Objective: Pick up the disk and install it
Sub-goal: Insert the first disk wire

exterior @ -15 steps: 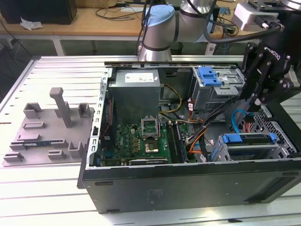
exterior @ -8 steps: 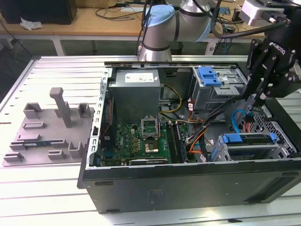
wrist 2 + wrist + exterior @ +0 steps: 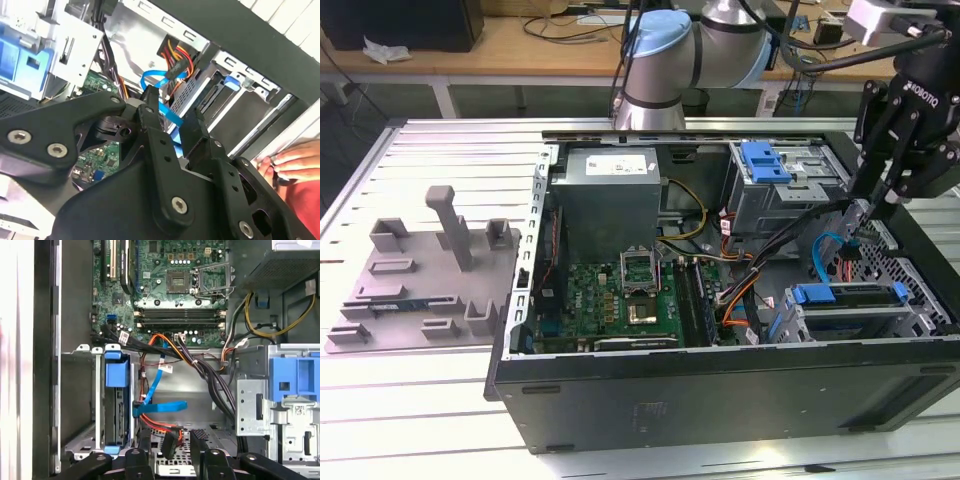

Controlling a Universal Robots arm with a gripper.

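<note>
The disk (image 3: 850, 297) looks already seated in its bay at the near corner of the open steel case (image 3: 720, 385), on the exterior view's right. It has a flat silver body and a blue plastic rail along its edge. The pincer (image 3: 875, 213) hovers just beyond it, its black fingers apart and holding nothing, over a glossy blue ribbon cable (image 3: 818, 255). Installation seems largely done. Any further move calls for keeping clear of that loose, springy wiring.

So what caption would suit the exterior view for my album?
Gripper hovering over the open computer case, the disk sitting in a drive bay.
</note>
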